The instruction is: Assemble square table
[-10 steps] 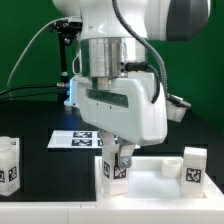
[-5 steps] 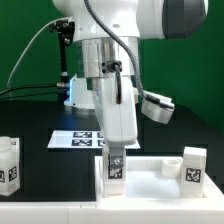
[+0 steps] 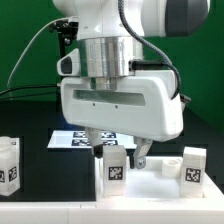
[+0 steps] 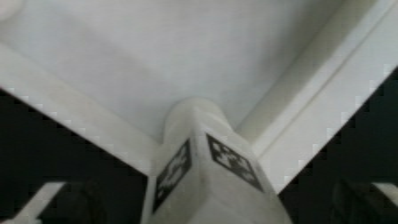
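At slab (image 3: 152,183) corner | leg (image 3: 115,167) upright | fingers (image 3: 141,155) apart, gaps both sides

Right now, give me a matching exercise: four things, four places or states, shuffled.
1 two-finger gripper
2 thin flat white marker board
3 white plastic square slab
4 short white tagged leg, exterior view's left

A flat on the black table beyond the slab
B open, straddling the middle leg
C upright, off the slab
D carries the middle leg and a second leg

Pairs: 1-B, 2-A, 3-D, 4-C
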Tool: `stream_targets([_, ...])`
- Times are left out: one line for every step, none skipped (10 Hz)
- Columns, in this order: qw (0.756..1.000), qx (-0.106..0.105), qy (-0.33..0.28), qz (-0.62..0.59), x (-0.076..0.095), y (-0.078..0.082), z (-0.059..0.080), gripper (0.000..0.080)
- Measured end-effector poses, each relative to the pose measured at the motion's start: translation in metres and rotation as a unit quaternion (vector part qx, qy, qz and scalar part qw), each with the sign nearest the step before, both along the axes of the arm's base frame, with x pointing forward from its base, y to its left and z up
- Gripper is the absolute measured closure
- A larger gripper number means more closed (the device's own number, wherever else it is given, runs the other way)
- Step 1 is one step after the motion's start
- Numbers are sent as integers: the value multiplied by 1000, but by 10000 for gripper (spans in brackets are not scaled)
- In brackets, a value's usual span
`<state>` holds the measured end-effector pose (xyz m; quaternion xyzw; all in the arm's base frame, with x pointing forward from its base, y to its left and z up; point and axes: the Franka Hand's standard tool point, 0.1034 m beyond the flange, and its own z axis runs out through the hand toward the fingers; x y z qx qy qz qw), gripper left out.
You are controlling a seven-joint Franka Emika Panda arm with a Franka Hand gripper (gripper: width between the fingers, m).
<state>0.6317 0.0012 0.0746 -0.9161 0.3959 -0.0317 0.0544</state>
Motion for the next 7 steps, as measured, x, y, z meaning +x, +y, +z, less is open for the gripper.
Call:
stream_targets([1000,-2,-2,23,0,0,0,152])
stream_targets([993,-17,-8,116,2,-2,2,152])
stream_targets([971,-36,-18,235,6,-4,5,151])
stream_targets([952,-42,-20,303,4,-2,3,151])
stream_targets([954,-41,-20,296,4,-3,3,151])
stream_targets([958,-40,-19,284,4,-3,3,151])
stream_targets([958,-40,-19,283,4,-3,3,240])
